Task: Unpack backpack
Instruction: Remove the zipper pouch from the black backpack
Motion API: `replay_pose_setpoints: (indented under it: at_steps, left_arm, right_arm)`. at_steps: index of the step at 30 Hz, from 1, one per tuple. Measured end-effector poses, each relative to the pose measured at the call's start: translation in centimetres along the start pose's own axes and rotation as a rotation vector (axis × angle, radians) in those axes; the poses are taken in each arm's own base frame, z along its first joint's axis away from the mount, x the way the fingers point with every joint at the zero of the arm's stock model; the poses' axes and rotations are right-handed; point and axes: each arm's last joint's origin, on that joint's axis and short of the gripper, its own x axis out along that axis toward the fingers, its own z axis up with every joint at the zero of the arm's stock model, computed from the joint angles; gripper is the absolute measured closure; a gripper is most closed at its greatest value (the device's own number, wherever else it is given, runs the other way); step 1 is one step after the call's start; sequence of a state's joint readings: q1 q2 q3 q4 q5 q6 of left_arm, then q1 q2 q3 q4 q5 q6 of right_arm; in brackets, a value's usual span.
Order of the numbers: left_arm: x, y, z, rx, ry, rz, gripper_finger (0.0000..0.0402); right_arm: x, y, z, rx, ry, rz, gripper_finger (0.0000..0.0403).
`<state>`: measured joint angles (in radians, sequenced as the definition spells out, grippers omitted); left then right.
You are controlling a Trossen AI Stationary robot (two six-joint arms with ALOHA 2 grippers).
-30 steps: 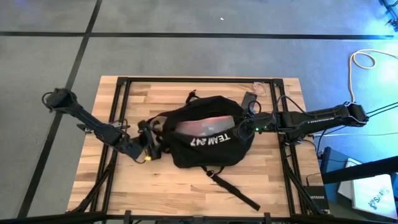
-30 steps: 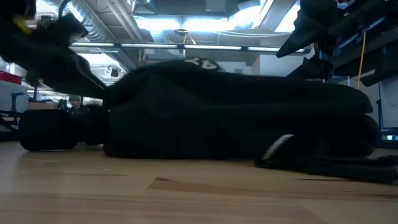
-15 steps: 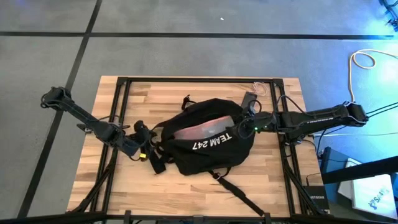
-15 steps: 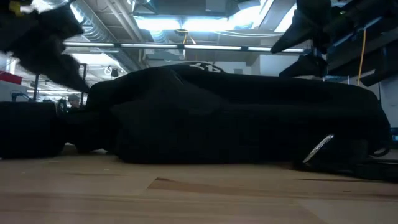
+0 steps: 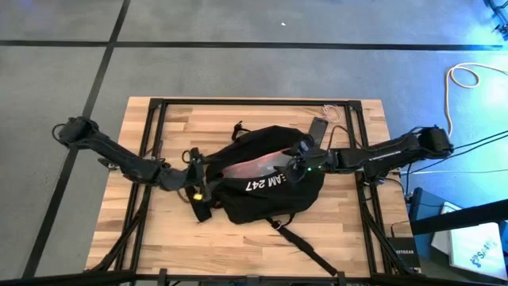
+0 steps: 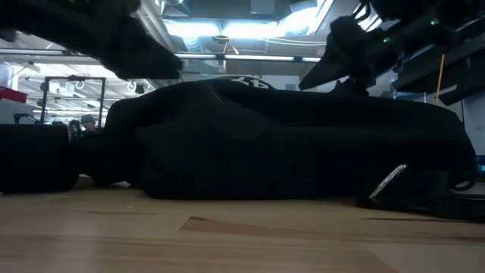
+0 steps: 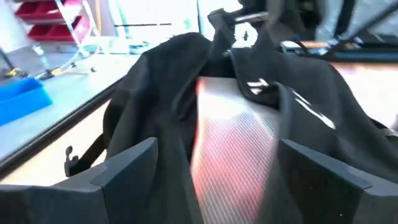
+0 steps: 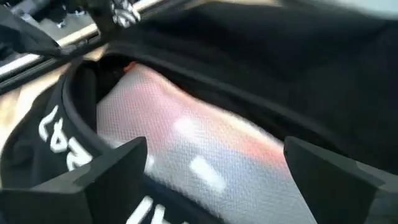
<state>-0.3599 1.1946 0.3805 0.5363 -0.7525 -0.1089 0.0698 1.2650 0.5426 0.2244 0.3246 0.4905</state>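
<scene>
Both arms have moved since a second ago: the right claw (image 5: 295,168) has slid from the bag's right edge to over its open mouth, and the left claw (image 5: 193,180) has risen from the bag's left side, where it was before, and now hangs above that end.

Both claws are spread wide and grasping nothing; each wrist view shows two parted fingers with the opening between them. The backpack (image 5: 266,187) lies slumped on its side in the middle of the bench, mouth gaping, with a pink-and-white mesh pouch (image 5: 255,164) showing inside. A loose strap (image 5: 305,248) trails toward the near edge of the bench, and a small dark flat thing (image 5: 318,127) lies just beyond the bag's right corner.

From here I'd worry most about the right claw pinching the floppy black rim along with the pouch, so the whole bag lifts instead of emptying. The left claw could also shove the soft bag sideways, folding the mouth shut. The pouch looks slack and may slip a shallow pinch.
</scene>
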Motion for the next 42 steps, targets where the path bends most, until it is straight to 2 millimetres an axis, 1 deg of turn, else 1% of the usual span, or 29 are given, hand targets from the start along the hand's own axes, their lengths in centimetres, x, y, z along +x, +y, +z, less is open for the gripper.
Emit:
replay_pose_setpoints:
  at_steps: [2, 5, 8, 10, 15, 18, 20, 26, 28, 30, 33, 37, 42]
  left_arm:
    - [1.3, -0.1, -0.5, -0.032, 0.009, -0.015, 0.0086]
    - [3.2, -0.9, -1.1, -0.066, 0.047, -0.093, 0.0086]
    - [5.1, -2.5, -1.7, -0.066, 0.106, -0.180, 0.0086]
    - [6.1, -3.9, -2.2, -0.048, 0.143, -0.249, 0.0086]
    - [7.8, -7.5, -3.4, 0.040, 0.187, -0.398, 0.0086]
    - [8.1, -8.8, -3.8, 0.115, 0.211, -0.429, 0.0086]
    - [8.0, -9.0, -3.8, 0.142, 0.221, -0.435, 0.0086]
    - [8.0, -8.9, -3.6, 0.141, 0.217, -0.426, 0.0086]
    - [8.0, -8.9, -3.7, 0.139, 0.221, -0.422, 0.0086]
    - [8.0, -8.9, -3.7, 0.138, 0.224, -0.421, 0.0086]
    - [8.0, -8.8, -3.7, 0.139, 0.225, -0.419, 0.0086]
    - [8.1, -8.7, -3.7, 0.141, 0.226, -0.414, 0.0086]
    - [8.5, -8.3, -3.7, 0.128, 0.231, -0.398, 0.0086]
  right_arm:
    - [0.3, 0.0, 0.2, -0.014, -0.026, 0.004, 0.0043]
    - [0.3, 0.1, 0.5, -0.022, -0.067, -0.007, 0.0043]
    - [0.3, 0.0, 0.7, -0.030, -0.100, -0.046, 0.0043]
    - [0.3, 0.0, 0.6, -0.050, -0.103, -0.068, 0.0043]
    - [0.5, 0.0, 0.5, -0.056, -0.098, -0.073, 0.0043]
    - [0.5, 0.0, 0.4, -0.083, -0.085, -0.062, 0.0043]
    - [0.6, 0.1, 0.3, -0.081, -0.068, -0.026, 0.0043]
    - [0.6, 0.4, 0.2, -0.120, -0.014, 0.100, 0.0043]
    - [0.6, 0.4, 0.1, -0.186, -0.003, 0.122, 0.0043]
    - [0.6, 0.2, -0.2, -0.286, 0.044, 0.153, 0.0044]
    - [0.7, -0.3, -0.9, -0.372, 0.133, 0.176, 0.0054]
    - [0.8, -0.7, -0.9, -0.387, 0.159, 0.164, 0.0075]
    - [0.8, -0.8, -0.9, -0.417, 0.149, 0.165, 0.0093]
